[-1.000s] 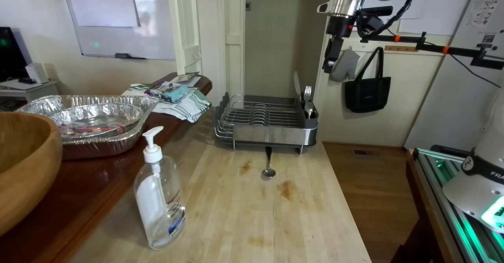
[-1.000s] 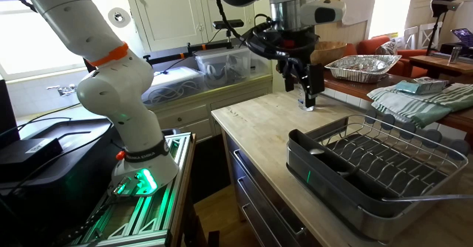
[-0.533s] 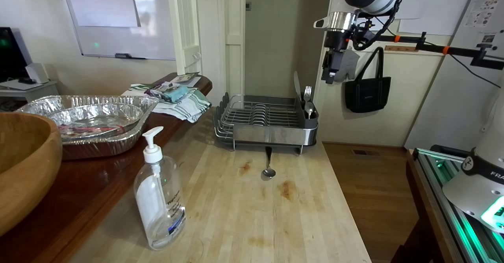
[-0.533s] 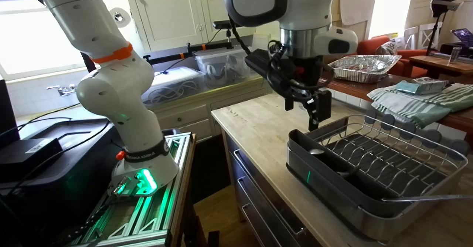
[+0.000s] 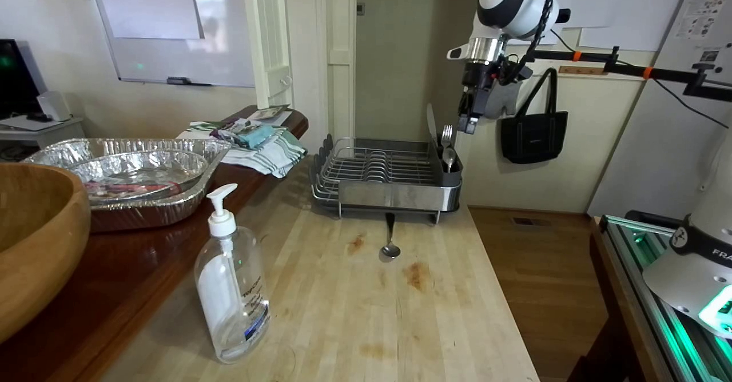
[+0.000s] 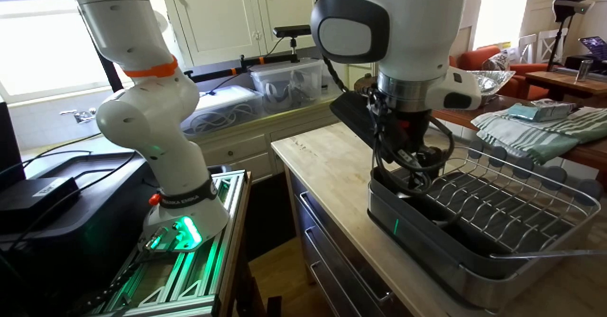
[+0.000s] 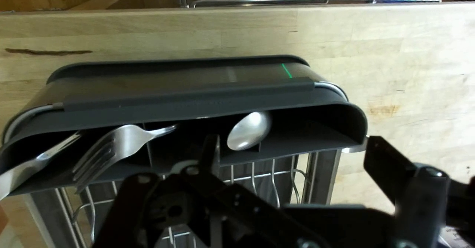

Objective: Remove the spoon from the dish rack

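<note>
The dish rack stands on the wooden counter; it also shows in an exterior view. Its dark utensil holder holds a metal spoon, bowl up, handle hidden inside. This spoon also shows in both exterior views. My gripper is open and empty. It is above the holder in an exterior view. In the wrist view one fingertip is just beside the spoon bowl; the other is past the holder's end. The fingertips are partly hidden by cables in an exterior view.
A fork and a knife stand in the same holder. Another spoon lies on the counter by the rack. A pump bottle, foil trays and a wooden bowl stand farther off.
The arm has moved down and toward the rack. The gripper has come from above the counter to over the utensil holder. The rack and utensils have not moved.
</note>
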